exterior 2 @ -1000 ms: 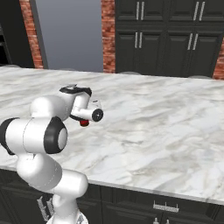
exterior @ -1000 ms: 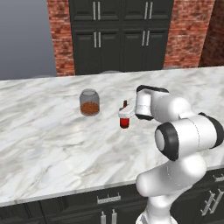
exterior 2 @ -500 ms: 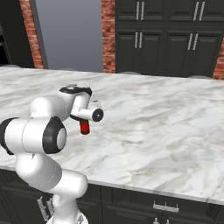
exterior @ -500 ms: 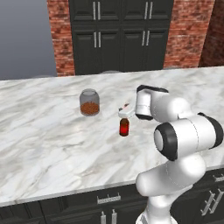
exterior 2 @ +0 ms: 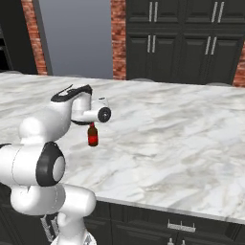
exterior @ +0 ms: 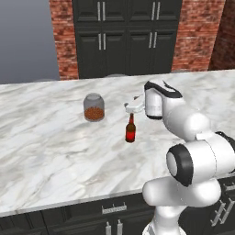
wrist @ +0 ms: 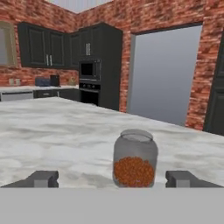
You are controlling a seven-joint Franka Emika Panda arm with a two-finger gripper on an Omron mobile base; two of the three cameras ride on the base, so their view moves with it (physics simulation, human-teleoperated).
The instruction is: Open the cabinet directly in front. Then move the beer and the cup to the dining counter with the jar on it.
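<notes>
On dining counter point(exterior: 55, 151): jar point(exterior: 93, 107), reddish-brown contents; beer point(exterior: 131, 130) upright.

The white arm rises from the base, bends at the elbow and reaches forward with the wrist level. The gripper point(exterior: 132, 107) points sideways, its jaws spread wide apart with nothing between the fingertips point(wrist: 43, 178).

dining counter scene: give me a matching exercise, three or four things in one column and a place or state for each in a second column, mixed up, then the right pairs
Things:
1. beer
2. jar
3. gripper
4. dining counter

Places or states:
A. white-grey marble top carrying the other things
B. upright on the marble, just under the gripper
C. jaws spread wide, above the bottle's neck
D. left of the bottle in the left base view, reddish-brown contents

Pairs: 1-B, 2-D, 3-C, 4-A
</notes>
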